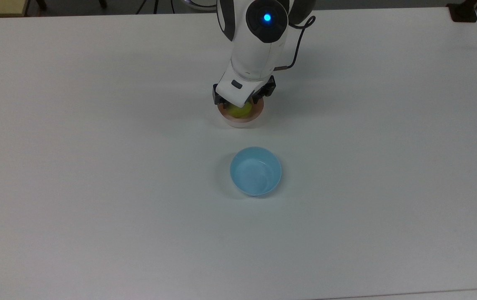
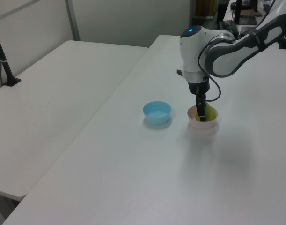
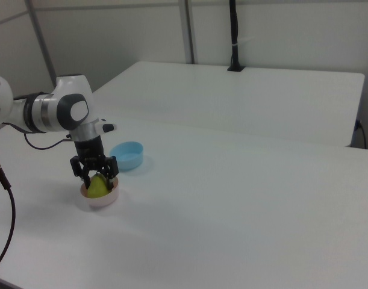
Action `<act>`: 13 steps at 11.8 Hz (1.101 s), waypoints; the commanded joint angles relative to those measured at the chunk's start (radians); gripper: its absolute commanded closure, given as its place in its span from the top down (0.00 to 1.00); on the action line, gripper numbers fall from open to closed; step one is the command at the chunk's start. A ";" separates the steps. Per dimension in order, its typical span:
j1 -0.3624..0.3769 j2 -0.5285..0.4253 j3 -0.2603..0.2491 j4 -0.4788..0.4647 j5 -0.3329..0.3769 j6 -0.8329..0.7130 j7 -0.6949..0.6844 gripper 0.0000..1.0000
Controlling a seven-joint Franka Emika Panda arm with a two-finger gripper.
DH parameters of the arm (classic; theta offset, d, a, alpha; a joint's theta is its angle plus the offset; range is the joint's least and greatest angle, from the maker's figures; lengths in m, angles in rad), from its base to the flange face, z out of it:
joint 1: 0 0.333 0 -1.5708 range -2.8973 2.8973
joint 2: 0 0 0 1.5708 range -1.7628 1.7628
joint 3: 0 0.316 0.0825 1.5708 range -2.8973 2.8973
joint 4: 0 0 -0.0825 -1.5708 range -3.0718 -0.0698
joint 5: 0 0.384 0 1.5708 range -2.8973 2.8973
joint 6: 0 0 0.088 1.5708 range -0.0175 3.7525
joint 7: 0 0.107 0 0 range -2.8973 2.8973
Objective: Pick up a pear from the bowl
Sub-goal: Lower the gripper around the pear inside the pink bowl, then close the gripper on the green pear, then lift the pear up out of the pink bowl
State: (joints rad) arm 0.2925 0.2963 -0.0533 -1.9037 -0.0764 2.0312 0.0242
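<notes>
1. The pear (image 3: 98, 186) sits in the pink bowl (image 3: 100, 198) on the white table (image 1: 96, 166), with the blue bowl (image 1: 255, 171) standing well apart from it, toward the bottom of the top view.

2. Your gripper (image 3: 97, 179) is down over the pink bowl with one finger on each side of the pear. In the right view the fingers (image 3: 113, 179) look spread, with the pear between them, so I judge the grip released and not yet clamped; I cannot tell whether either finger touches the fruit.

3. Before you squeeze, check in the left view that the fingers reach the widest part of the pear (image 2: 202, 114) and not the narrow top, where a rounded skin is likely to slip upward.

4. Keep the fingertips off the rim of the pink bowl (image 1: 240, 122); a light bowl may tip or come up with the fruit if you catch it.

5. Close slowly and evenly, so the pear does not roll sideways inside the bowl.

6. Then lift straight up, not at a slant, and watch that the bowl remains on the table.
</notes>
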 commanded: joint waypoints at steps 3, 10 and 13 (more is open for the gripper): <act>0.008 -0.025 -0.007 -0.020 -0.005 0.023 -0.020 0.38; 0.008 -0.192 -0.007 0.107 0.010 -0.231 -0.003 0.39; -0.013 -0.262 -0.023 0.182 0.047 -0.337 -0.019 0.39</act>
State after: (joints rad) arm 0.2905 0.0886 -0.0553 -1.7593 -0.0602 1.7656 0.0238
